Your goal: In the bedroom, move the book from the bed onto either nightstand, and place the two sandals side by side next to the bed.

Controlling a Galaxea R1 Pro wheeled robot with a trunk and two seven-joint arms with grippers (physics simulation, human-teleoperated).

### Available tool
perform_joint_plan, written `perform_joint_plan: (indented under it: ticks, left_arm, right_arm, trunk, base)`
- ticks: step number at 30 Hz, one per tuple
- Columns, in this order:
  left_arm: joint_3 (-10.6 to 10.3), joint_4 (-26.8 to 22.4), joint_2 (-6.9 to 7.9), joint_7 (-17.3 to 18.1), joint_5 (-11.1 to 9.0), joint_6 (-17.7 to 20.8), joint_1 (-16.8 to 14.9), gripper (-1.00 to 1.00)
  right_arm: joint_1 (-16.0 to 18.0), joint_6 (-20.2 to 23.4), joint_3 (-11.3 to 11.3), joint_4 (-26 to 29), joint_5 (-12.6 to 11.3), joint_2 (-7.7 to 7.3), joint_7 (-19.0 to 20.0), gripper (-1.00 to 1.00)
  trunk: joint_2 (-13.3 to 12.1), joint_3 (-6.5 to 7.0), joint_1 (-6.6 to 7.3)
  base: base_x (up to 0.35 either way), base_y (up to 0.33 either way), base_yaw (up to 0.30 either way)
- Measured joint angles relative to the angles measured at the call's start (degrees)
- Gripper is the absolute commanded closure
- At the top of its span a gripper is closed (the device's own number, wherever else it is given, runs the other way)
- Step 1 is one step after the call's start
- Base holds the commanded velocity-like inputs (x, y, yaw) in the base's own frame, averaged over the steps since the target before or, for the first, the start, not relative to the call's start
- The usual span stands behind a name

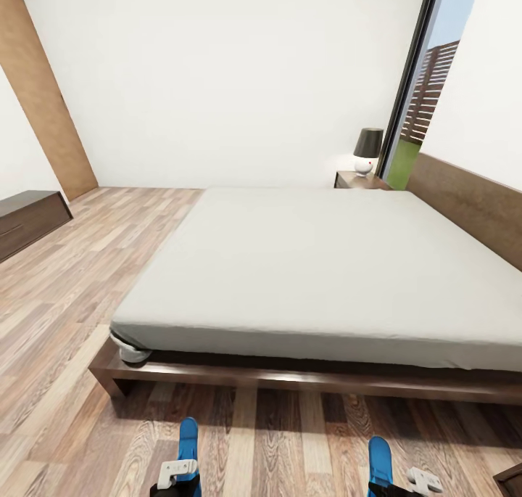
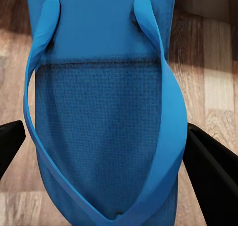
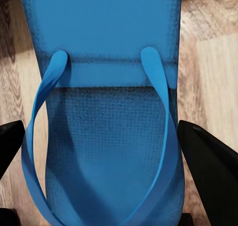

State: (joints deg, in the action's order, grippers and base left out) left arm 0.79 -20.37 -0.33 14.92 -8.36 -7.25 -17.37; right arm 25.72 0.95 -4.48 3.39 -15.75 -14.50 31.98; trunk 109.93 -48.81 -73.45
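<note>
The bed (image 1: 304, 265) with its pale mattress and dark brown frame lies ahead of me. No book shows on it; the book is out of view. A nightstand (image 1: 357, 181) stands at the bed's far corner by the window. Each of the two sandals is bright blue and held low over the floor in front of the bed. My left gripper (image 1: 179, 474) (image 2: 106, 154) is shut on one sandal (image 1: 188, 435) (image 2: 99, 87), its black fingers (image 2: 213, 171) against the sole's sides. The other sandal (image 1: 379, 453) (image 3: 109, 62) sits in my right gripper (image 1: 406, 479) (image 3: 106, 159), which is shut on it.
A dark-shaded lamp (image 1: 367, 151) stands on the nightstand. A low dark dresser (image 1: 29, 221) runs along the left wall. A dark wooden corner (image 1: 510, 480) shows at the lower right. Wood-plank floor (image 1: 65, 323) stretches left of the bed and in front of it.
</note>
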Motion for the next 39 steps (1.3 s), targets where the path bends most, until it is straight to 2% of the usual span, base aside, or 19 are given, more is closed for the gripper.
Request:
perform_joint_plan:
  ticks: [5, 8, 10, 13, 16, 19, 22, 26, 29, 30, 32, 35, 37, 39]
  left_arm:
    - [0.01, 0.01, 0.02, -0.14, 0.00, 0.02, 0.00, 1.00]
    - [0.12, 0.01, 0.05, -2.01, -0.05, 0.24, 0.00, 1.00]
    - [0.24, -0.29, 0.07, -6.50, 0.01, 0.48, -0.10, 1.00]
    - [0.17, -1.49, -0.03, -16.20, -0.10, 2.87, -0.74, 1.00]
    - [0.07, -6.10, -0.19, -20.52, 0.10, 8.41, -2.44, 1.00]
    - [0.08, -9.47, 0.10, -21.63, 0.52, 13.69, -3.61, 1.00]
    - [0.11, -10.17, 0.24, -21.82, 1.51, 15.33, -3.95, 1.00]
    - [-0.05, -9.30, 0.20, -21.92, 4.21, 15.81, -4.12, 1.00]
    - [-0.08, -7.04, 0.18, -21.99, 7.52, 15.56, -4.18, 1.00]
    - [0.03, -5.39, 0.26, -21.98, 10.02, 14.49, -4.15, 1.00]
    - [0.10, -4.32, 0.31, -21.95, 11.18, 13.80, -4.18, 1.00]
    - [0.09, -3.77, 0.32, -21.94, 11.78, 13.44, -4.20, 1.00]
    - [0.07, -3.66, 0.29, -21.93, 11.87, 13.24, -4.20, 1.00]
    - [0.06, -3.62, 0.27, -21.93, 11.88, 12.44, -4.18, 1.00]
  right_arm:
    - [0.00, 0.00, -0.01, 0.00, 0.00, -0.05, 0.04, 1.00]
    - [0.00, 0.00, -0.01, 0.00, 0.00, -0.08, 0.08, 1.00]
    - [0.00, 0.00, -0.01, 0.00, -0.04, -0.11, 0.19, 1.00]
    - [0.00, 0.00, -0.02, 0.00, -0.16, -0.46, 0.42, 1.00]
    - [0.00, 0.00, 0.00, 0.00, -0.19, -0.64, 0.50, 1.00]
    - [0.00, 0.00, -0.01, 0.00, -0.20, -0.69, 0.47, 1.00]
    - [0.00, 0.00, -0.05, 0.00, -0.20, -0.70, 0.51, 1.00]
    - [0.00, 0.00, -0.07, 0.00, -0.20, -0.70, 0.47, 1.00]
    - [0.00, 0.07, -0.05, 0.00, -0.19, -0.70, 0.55, 1.00]
    - [0.00, 0.21, -0.19, 0.06, -0.33, -0.73, 0.69, 1.00]
    - [0.01, 0.60, -0.53, 0.19, -0.47, -1.26, 1.27, 1.00]
    - [0.01, 2.42, -0.66, 0.63, -0.46, -2.94, 5.86, 1.00]
    - [0.08, 7.61, -0.66, 1.31, -0.40, -3.46, 11.54, 1.00]
    - [0.16, 15.41, -1.02, 3.72, -0.72, -4.02, 16.94, 1.00]
  trunk:
    - [0.00, 0.00, 0.00]
    - [0.00, 0.00, 0.00]
    - [0.00, 0.00, 0.00]
    - [0.00, 0.00, 0.00]
    - [0.00, 0.01, 0.00]
    - [0.00, 0.01, 0.00]
    - [0.00, 0.00, 0.00]
    - [0.00, 0.00, 0.00]
    - [0.00, 0.00, 0.00]
    - [0.00, 0.00, 0.00]
    - [0.00, 0.00, 0.00]
    - [0.00, 0.00, 0.00]
    - [0.00, 0.00, 0.00]
    - [0.00, 0.01, 0.00]
  base:
    - [0.000, 0.000, 0.000]
    - [0.000, 0.000, 0.000]
    - [0.000, 0.000, 0.000]
    - [0.000, 0.000, 0.000]
    - [0.000, 0.000, 0.000]
    - [0.000, 0.000, 0.000]
    - [0.000, 0.000, 0.000]
    - [0.000, 0.000, 0.000]
    - [0.000, 0.000, 0.000]
    - [0.000, 0.000, 0.000]
    - [0.000, 0.000, 0.000]
    - [0.000, 0.000, 0.000]
    - [0.000, 0.000, 0.000]
    - [0.000, 0.000, 0.000]
